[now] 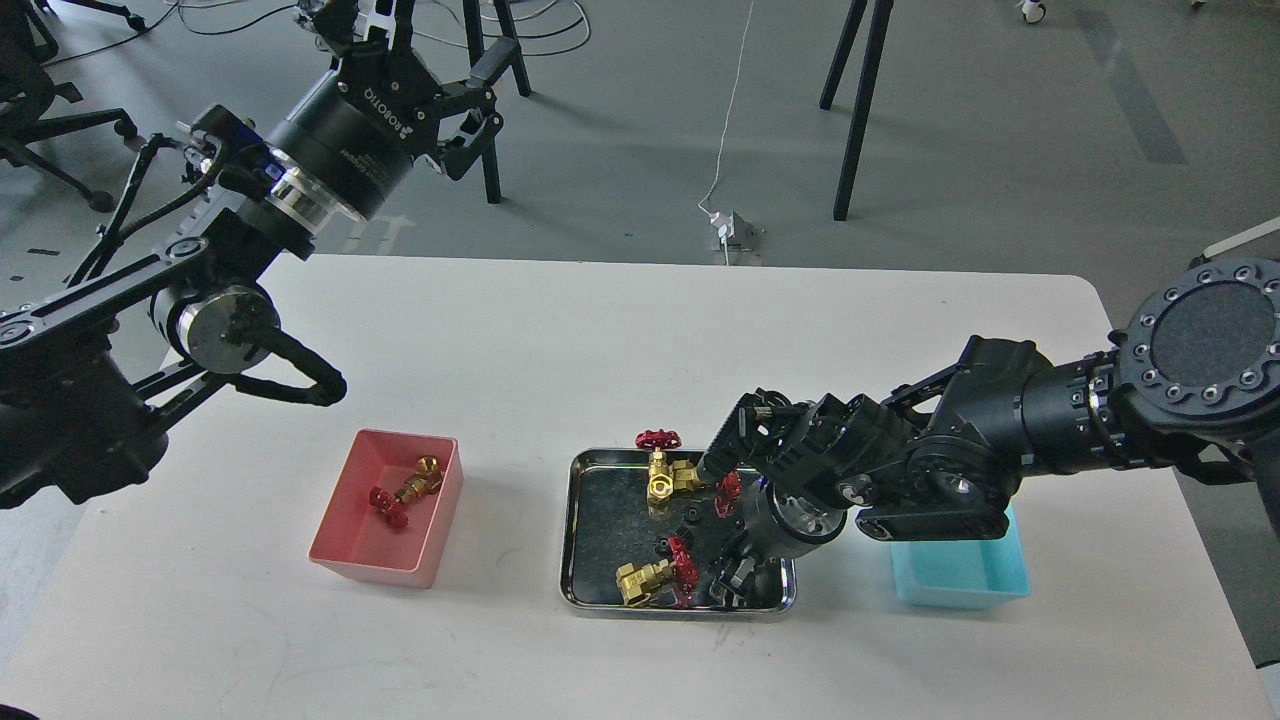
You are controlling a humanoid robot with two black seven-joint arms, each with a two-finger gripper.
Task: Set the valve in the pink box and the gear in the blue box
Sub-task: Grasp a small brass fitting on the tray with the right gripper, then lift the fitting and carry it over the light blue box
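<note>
Left gripper raised, jaws apart; right gripper lowered.

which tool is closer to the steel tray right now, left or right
Right. The right tool reaches down over the steel tray, among its valves. The left tool is raised well off the table, far to the tray's upper left.

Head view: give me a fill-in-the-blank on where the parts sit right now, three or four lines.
1. One valve already lies in the ____ box.
2. The other valves are still in the steel ____ on the table.
3. The ____ gripper reaches down over those valves.
4. The left gripper is raised, holding ____.

Missing words: pink; tray; right; nothing
</note>
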